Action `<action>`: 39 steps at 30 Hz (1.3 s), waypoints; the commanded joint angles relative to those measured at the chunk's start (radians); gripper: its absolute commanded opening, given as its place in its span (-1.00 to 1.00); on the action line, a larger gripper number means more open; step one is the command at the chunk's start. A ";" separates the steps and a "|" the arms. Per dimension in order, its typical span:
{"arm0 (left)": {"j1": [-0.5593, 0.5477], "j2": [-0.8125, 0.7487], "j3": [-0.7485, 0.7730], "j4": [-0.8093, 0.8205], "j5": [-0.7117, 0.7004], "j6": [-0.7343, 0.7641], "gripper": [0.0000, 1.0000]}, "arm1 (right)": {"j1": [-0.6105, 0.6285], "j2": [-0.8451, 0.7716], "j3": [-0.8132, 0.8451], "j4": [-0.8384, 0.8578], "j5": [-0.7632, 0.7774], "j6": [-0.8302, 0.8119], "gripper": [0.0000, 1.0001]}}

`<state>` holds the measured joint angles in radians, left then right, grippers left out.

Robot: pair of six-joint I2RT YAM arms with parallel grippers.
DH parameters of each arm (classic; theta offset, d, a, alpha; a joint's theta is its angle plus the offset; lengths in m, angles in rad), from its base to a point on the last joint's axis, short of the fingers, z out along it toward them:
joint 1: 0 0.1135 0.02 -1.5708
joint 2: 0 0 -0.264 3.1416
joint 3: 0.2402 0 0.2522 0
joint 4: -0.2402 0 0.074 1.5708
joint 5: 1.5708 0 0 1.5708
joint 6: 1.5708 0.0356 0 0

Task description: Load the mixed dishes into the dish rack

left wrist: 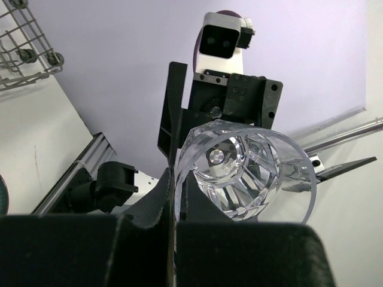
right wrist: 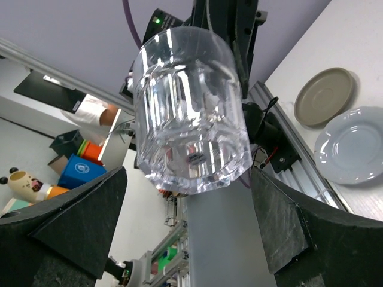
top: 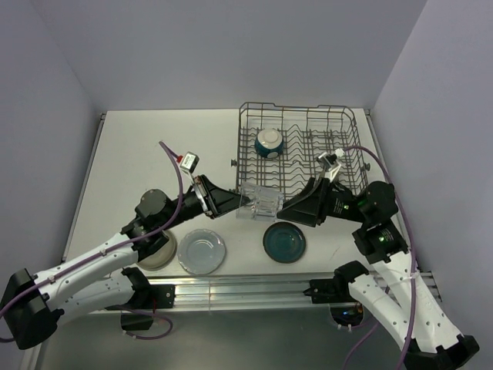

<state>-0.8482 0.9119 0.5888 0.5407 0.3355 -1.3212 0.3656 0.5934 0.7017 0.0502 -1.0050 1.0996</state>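
In the top view my left gripper [top: 240, 202] holds the clear drinking glass [top: 259, 201] sideways above the table, just in front of the dish rack [top: 300, 146]. Its fingers [left wrist: 157, 200] are shut on the glass's rim wall, one inside and one outside the clear drinking glass [left wrist: 245, 173]. My right gripper [top: 286, 208] faces the glass's base from the right. In the right wrist view that gripper [right wrist: 188, 179] stands open with the clear drinking glass's [right wrist: 188, 107] thick base between its fingers [right wrist: 287, 221], gaps on both sides. A teal bowl [top: 269, 142] sits in the rack.
The dark teal plate [top: 284, 241], the pale blue plate [top: 202, 251] and the grey-beige plate [top: 159, 253], partly under my left arm, lie along the table's near edge. Both pale plates [right wrist: 353, 145] show in the right wrist view. Walls enclose the table.
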 commanded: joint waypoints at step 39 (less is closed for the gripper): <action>0.080 -0.267 0.126 -0.800 -0.565 0.142 0.98 | 0.082 0.304 0.491 -0.689 0.813 -0.434 -1.00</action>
<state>-0.7734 0.7368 0.6010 0.1574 0.0803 -1.2873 0.4511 0.8425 1.0626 -0.4206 -0.5484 0.8066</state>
